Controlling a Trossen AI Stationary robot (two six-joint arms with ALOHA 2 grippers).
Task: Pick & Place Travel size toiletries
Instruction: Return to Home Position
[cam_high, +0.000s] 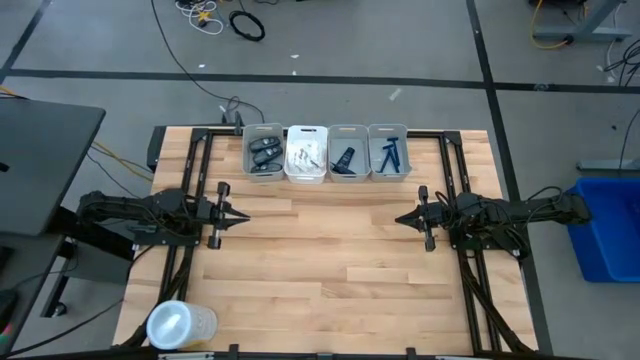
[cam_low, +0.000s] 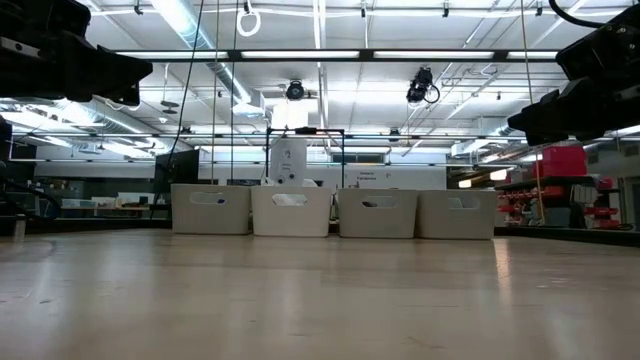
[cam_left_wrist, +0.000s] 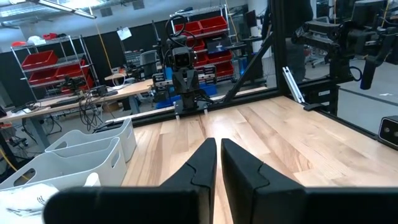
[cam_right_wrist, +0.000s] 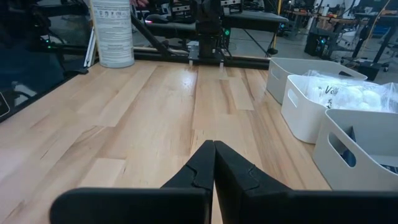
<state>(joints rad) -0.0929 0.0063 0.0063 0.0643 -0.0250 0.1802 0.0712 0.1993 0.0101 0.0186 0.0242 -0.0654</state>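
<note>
Four small bins stand in a row at the table's far edge. The leftmost bin (cam_high: 264, 153) holds dark oval cases. The white bin (cam_high: 306, 153) holds white crinkly packets (cam_right_wrist: 348, 93). The third bin (cam_high: 346, 158) holds a dark and blue item, and the fourth (cam_high: 390, 155) holds blue razors. My left gripper (cam_high: 243, 214) hangs shut and level above the table's left middle, pointing right. My right gripper (cam_high: 401, 217) hangs shut above the right middle, pointing left. Both are empty and well short of the bins. The wrist views show the left (cam_left_wrist: 218, 143) and right (cam_right_wrist: 213, 144) fingertips together.
A white cylindrical canister (cam_high: 182, 325) stands at the table's near left corner. Black frame rails (cam_high: 190, 180) run along both sides of the table. Bare wood (cam_high: 320, 240) lies between the two grippers. A blue crate (cam_high: 605, 225) sits on the floor to the right.
</note>
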